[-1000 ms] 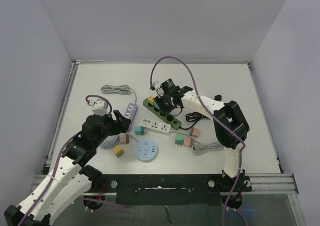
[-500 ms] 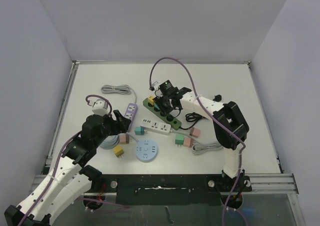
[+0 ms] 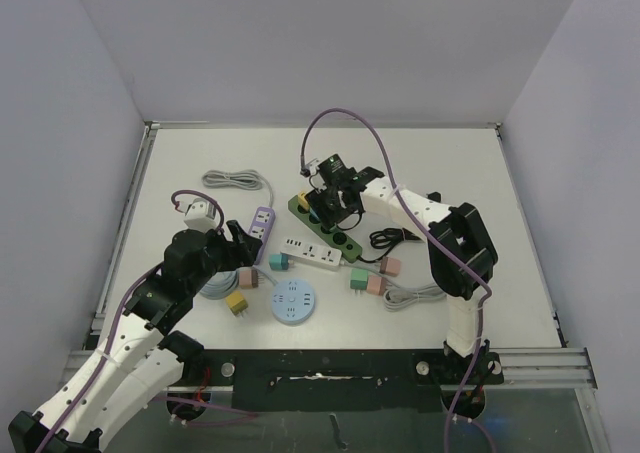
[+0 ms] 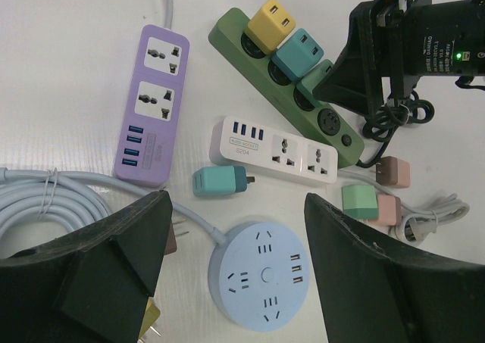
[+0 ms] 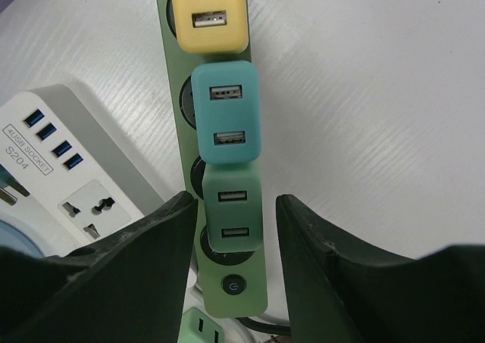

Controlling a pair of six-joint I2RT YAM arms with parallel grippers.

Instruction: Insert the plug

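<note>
The right gripper (image 5: pixel 236 199) is hovering just above the dark green plastic power strip (image 5: pixel 235 286), which is lying slantwise on the white table (image 3: pixel 450 163) beyond the middle. Its jaws are standing released, one on each side of the pale green two-port USB plug (image 5: pixel 231 214), with a thin gap showing on the right side (on the left side, touching or apart cannot be told). The plug is sitting in the strip's third socket, with an empty socket between it and the power button. A teal two-port plug (image 5: pixel 226 114) and a yellow single-port plug (image 5: pixel 208 14) are occupying the two sockets beside it, the three bodies lying edge to edge.

The left gripper (image 4: pixel 239 207) is hanging with its jaws spread wide and grasping nothing. Below it are lying a white rectangular power strip (image 4: pixel 273 148), a lilac power strip (image 4: pixel 151 116), a loose teal plug (image 4: pixel 216 182) and a round pale blue socket hub (image 4: pixel 261 271), all well apart from the right gripper.
</note>
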